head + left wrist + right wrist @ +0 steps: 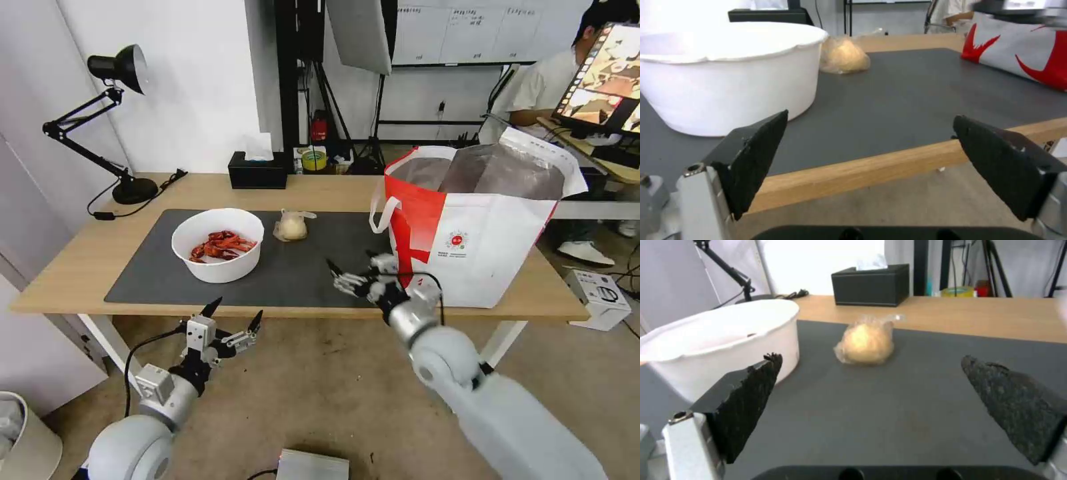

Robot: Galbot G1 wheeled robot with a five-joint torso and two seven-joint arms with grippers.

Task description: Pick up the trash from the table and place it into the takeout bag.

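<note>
Robot's right gripper (pixel 352 264), fingers spread and empty, hovers over the mat facing the knotted bag (pixel 292 225) beside the bowl (pixel 217 244); closing squarely on the knot looks best. Left gripper (pixel 233 315) waits spread at the table's front edge.

Grey-white arms (pixel 493 407), seemingly black-tipped pincers

My black fingertips (pixel 742 406) hang over a dark grey mat (pixel 293 273) on the light-wood table (pixel 100 260). The white bowl (pixel 217 253) holds red shells (pixel 223 245). A clear bag (pixel 292 225) wraps something beige. The takeout bag (pixel 480 247) is white and red (silver lining, small red round logo).
</note>
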